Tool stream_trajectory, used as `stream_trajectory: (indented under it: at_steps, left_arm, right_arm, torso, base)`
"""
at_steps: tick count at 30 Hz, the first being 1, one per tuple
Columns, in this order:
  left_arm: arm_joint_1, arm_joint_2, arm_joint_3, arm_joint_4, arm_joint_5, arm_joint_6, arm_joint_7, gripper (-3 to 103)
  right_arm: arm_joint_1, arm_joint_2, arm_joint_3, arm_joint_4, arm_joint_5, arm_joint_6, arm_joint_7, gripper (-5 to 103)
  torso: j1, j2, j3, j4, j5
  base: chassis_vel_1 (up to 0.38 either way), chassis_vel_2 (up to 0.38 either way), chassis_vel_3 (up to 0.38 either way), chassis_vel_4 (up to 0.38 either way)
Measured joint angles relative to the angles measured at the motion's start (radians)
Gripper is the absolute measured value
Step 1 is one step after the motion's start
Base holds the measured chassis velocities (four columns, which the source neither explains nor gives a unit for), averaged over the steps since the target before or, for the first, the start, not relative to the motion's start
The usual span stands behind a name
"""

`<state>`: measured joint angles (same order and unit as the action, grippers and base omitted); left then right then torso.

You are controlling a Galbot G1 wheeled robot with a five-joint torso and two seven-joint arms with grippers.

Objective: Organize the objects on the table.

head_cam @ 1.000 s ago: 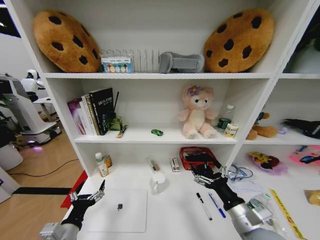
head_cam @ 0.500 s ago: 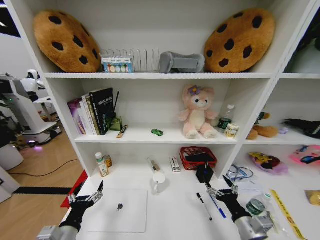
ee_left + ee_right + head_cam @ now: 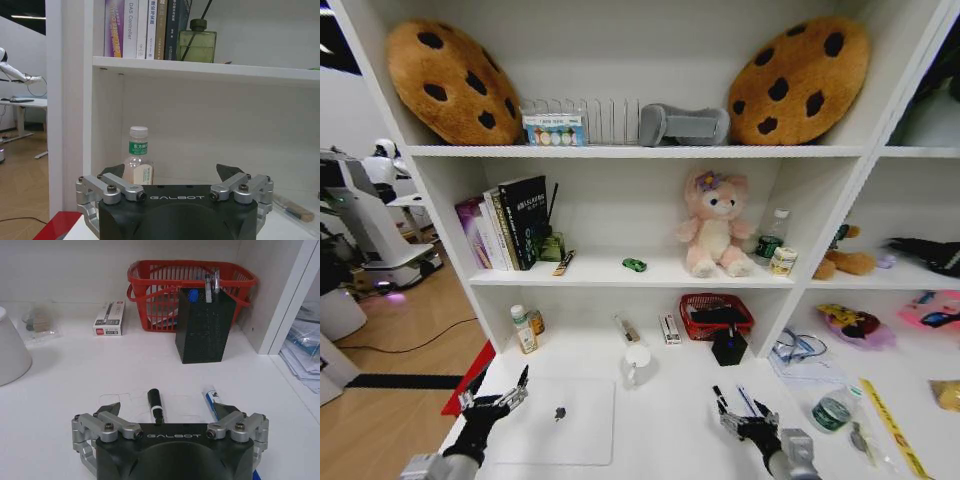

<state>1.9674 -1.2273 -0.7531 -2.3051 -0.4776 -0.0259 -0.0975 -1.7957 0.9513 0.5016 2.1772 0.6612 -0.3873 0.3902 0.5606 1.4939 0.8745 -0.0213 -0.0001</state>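
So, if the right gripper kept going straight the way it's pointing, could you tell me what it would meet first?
Most likely the table top, short of the black mesh pen holder, which stands ahead of the open right gripper, with the red plastic basket just behind it. The black pen and blue pen lie between its fingers, probably underneath that line.

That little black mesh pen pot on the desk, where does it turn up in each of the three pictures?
Head view: the black pen pot stands on the table, just in front of the red basket, beyond the right gripper.
Right wrist view: the pot stands straight ahead, past the open jaws, against the red basket.
Left wrist view: not in this picture.
Shared landmark: the red basket behind the pot.
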Motion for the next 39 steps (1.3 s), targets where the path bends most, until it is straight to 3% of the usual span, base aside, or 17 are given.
stream_trajectory:
  at_steps: [15, 18, 21, 23, 24, 26, 28, 29, 36, 39]
  left_arm:
    - [-0.011, 0.002, 0.013, 0.008, 0.009, 0.014, -0.002, 100]
    - [-0.013, 0.004, 0.011, 0.006, 0.008, 0.018, -0.004, 100]
    - [-0.011, 0.006, 0.007, 0.005, 0.006, 0.019, -0.005, 100]
    - [-0.01, 0.006, 0.007, 0.006, 0.006, 0.019, -0.005, 100]
    - [-0.01, 0.006, 0.007, 0.007, 0.006, 0.019, -0.005, 100]
    - [-0.01, 0.005, 0.009, 0.007, 0.006, 0.019, -0.005, 100]
    - [-0.01, 0.005, 0.012, 0.007, 0.007, 0.019, -0.006, 100]
    - [-0.01, 0.005, 0.012, 0.007, 0.007, 0.019, -0.006, 100]
    - [-0.009, 0.007, 0.009, 0.004, 0.007, 0.019, -0.007, 100]
    - [-0.008, 0.006, 0.008, 0.003, 0.006, 0.019, -0.008, 100]
  right_arm:
    - [0.172, -0.014, -0.089, -0.105, 0.103, -0.038, 0.025, 101]
    - [0.179, -0.011, -0.093, -0.111, 0.115, -0.04, 0.025, 91]
    - [0.174, -0.01, -0.092, -0.117, 0.117, -0.039, 0.023, 75]
    - [0.173, -0.009, -0.09, -0.12, 0.116, -0.036, 0.023, 75]
    - [0.168, -0.007, -0.086, -0.122, 0.114, -0.031, 0.022, 64]
    - [0.165, -0.006, -0.084, -0.123, 0.113, -0.029, 0.021, 64]
    - [0.161, -0.005, -0.081, -0.123, 0.11, -0.025, 0.021, 53]
    - [0.161, -0.005, -0.081, -0.123, 0.11, -0.025, 0.021, 53]
    - [0.163, -0.003, -0.081, -0.12, 0.111, -0.026, 0.02, 21]
    - [0.162, -0.005, -0.081, -0.118, 0.111, -0.026, 0.02, 15]
  torso:
    - [0.0, 0.0, 0.0, 0.0, 0.0001]
    - [0.0, 0.0, 0.0, -0.0001, 0.0001]
    - [0.0, 0.0, 0.0, -0.0003, 0.0]
    - [0.0, 0.0, 0.0, -0.0001, -0.0001]
    - [0.0, 0.0, 0.0, -0.0002, -0.0002]
    - [0.0, 0.0, 0.0, -0.0002, -0.0003]
    - [0.0, 0.0, 0.0, -0.0002, -0.0002]
    - [0.0, 0.0, 0.0, -0.0002, -0.0002]
    - [0.0, 0.0, 0.0, -0.0001, 0.0003]
    - [0.0, 0.0, 0.0, -0.0001, 0.0003]
  base:
    - [0.0, 0.0, 0.0, 0.0]
    - [0.0, 0.0, 0.0, 0.0]
    - [0.0, 0.0, 0.0, 0.0]
    - [0.0, 0.0, 0.0, 0.0]
    - [0.0, 0.0, 0.0, 0.0]
    - [0.0, 0.0, 0.0, 0.0]
    - [0.0, 0.0, 0.0, 0.0]
    - [0.0, 0.0, 0.0, 0.0]
    - [0.0, 0.0, 0.0, 0.0]
    - [0.0, 0.0, 0.0, 0.0]
